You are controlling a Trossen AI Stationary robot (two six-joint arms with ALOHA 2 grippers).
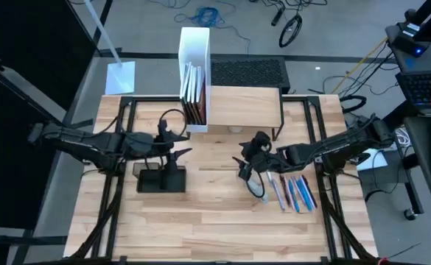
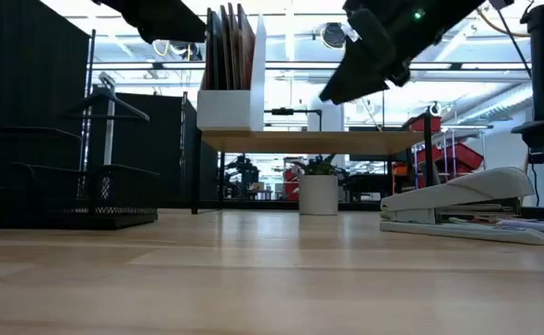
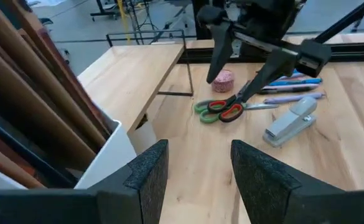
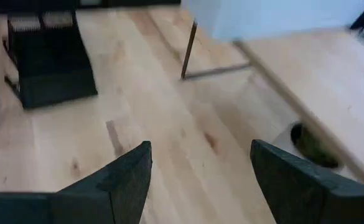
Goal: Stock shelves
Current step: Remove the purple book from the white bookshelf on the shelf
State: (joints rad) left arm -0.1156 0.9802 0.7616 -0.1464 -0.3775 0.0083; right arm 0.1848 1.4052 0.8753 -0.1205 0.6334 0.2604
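Left gripper [image 1: 177, 141] is being held over the table's left-centre, above the black organizer tray [image 1: 160, 179] and just beside the white file box [image 1: 194, 77]; its jaws are seen in the left wrist view standing moderately apart, nothing being gripped between them; the fingers [image 3: 149, 177] are being pointed toward the middle of the table. The shelves [image 1: 244, 107] are being left standing at the back centre, light-wood top bare apart from the file box touching its left end; a small pot [image 2: 319, 194] is being seen under it in the low view. Right gripper [image 1: 247, 163] is being hovered in front of the shelves, right of centre, above the scissors [image 3: 221, 111]; its jaws are spread wide and empty in the right wrist view. Further right, a stapler [image 3: 290, 122] and a row of pens [image 1: 295, 193] are lying untouched on the table. Step judged: reach toward a first item, nothing yet being stocked; next move is judged to call for the right gripper being lowered onto an item and closed, then lifted clear of the shelf edge.
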